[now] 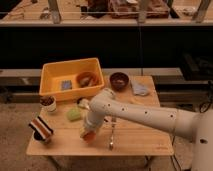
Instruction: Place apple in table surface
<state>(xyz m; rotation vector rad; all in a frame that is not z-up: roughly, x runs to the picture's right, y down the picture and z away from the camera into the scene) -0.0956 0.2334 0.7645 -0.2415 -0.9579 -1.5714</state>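
The apple [90, 137] is a small red-orange fruit at the tip of my gripper [88, 133], which is shut on it. It hangs just above or on the table surface [140, 142], near the front edge and left of centre; I cannot tell whether it touches the wood. My white arm [135, 116] comes in from the right and hides the middle of the table.
A yellow bin [52, 75] at the back left holds a bowl and a blue-grey item. A pale green lump [74, 115], a cup [48, 102] and a striped object [41, 128] lie left of the gripper. A fork [112, 136] lies just right. A dark bowl [119, 80] and a grey cloth [140, 89] are at the back.
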